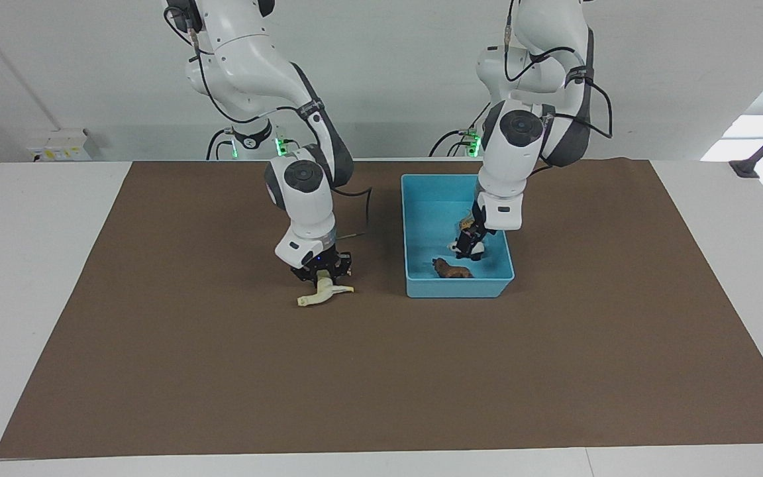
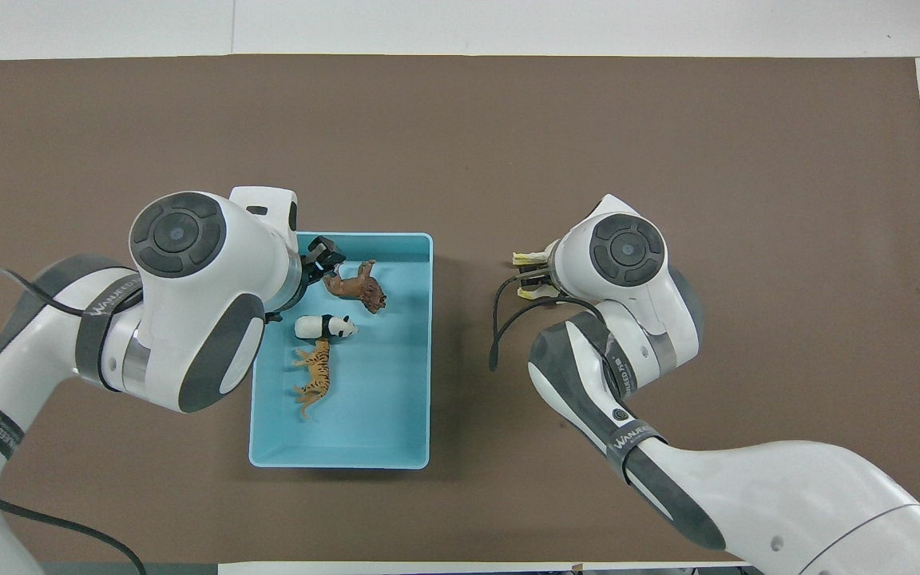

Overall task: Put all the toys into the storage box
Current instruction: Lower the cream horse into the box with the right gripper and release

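Observation:
The light-blue storage box point(image 1: 459, 287) stands on the brown mat toward the left arm's end. The brown lion point(image 2: 358, 287), the black-and-white panda point(image 2: 326, 327) and the orange striped tiger point(image 2: 315, 375) lie loose in the storage box point(image 2: 380, 415). My left gripper point(image 1: 471, 246) is above the box, over the panda point(image 1: 477, 249) and close to the lion point(image 1: 451, 269), open and empty. My right gripper point(image 1: 322, 270) is shut on the banana peel point(image 1: 324, 293) at the mat, beside the box. The banana peel's ends point(image 2: 530, 257) stick out from under my right gripper point(image 2: 532, 275).
The brown mat point(image 1: 381, 384) covers most of the white table point(image 1: 24, 265). A black cable point(image 2: 500, 319) loops from the right arm's wrist. A black clamp point(image 1: 752, 165) sits at the table corner at the left arm's end.

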{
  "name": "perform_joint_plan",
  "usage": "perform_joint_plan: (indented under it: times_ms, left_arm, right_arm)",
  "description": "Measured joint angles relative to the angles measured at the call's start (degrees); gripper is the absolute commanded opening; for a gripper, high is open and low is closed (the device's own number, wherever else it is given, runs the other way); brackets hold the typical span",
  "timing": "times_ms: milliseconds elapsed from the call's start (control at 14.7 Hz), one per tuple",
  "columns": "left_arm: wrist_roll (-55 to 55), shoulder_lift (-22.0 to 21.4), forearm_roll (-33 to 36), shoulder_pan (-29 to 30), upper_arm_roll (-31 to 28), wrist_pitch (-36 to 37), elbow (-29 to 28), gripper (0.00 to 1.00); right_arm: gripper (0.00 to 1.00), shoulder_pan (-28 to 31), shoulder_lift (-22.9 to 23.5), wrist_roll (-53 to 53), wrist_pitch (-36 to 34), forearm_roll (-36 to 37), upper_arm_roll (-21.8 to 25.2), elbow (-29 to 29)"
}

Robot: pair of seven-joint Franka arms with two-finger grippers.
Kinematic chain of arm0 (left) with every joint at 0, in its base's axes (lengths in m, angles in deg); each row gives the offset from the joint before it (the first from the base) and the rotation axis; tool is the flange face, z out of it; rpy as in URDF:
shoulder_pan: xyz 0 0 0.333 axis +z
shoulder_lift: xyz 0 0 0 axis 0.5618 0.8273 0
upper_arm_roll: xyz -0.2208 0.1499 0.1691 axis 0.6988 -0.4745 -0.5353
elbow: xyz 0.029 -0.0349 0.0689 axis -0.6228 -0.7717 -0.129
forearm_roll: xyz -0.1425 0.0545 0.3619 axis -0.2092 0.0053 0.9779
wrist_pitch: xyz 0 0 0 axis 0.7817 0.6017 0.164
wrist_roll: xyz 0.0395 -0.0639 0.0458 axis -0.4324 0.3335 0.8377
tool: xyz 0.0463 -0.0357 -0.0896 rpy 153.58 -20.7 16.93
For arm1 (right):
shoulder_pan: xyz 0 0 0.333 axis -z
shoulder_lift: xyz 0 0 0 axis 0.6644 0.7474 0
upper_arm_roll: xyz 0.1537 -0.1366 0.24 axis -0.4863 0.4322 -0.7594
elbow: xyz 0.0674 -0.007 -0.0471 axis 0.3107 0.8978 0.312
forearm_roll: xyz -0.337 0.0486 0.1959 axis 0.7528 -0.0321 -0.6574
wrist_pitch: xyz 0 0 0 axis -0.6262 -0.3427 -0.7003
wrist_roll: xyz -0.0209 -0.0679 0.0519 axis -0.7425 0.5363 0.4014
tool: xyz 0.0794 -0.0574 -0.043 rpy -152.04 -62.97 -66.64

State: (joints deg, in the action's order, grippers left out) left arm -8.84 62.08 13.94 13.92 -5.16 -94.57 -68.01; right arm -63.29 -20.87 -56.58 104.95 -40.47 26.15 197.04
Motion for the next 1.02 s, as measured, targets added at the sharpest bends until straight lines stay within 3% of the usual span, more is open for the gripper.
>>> perform_joint_plan:
  times_ms: [204,543,747,1018]
  left_arm:
    - [-12.21,-2.23,0.02,6.04,-0.31,9.28,4.75,1.00]
    - [-34.13,-7.63,-0.03,19.17,-0.93,19.16,10.40,1.00]
    - [-44.13,-8.03,-0.05,21.30,-0.93,25.19,12.90,1.00]
    - [-53.10,-7.94,-0.05,21.31,-0.47,28.49,13.75,1.00]
  right_arm:
    - [0.00,-1.57,-0.14,-2.38,-9.06,0.00,0.01,-6.67]
    - [0.00,-8.65,4.31,-12.98,-29.78,-0.01,-0.06,-30.78]
    - [0.00,-13.98,9.07,-19.66,-31.39,0.01,-0.05,-39.68]
    - [0.00,-22.11,14.08,-25.33,-30.15,1.40,1.38,-42.54]
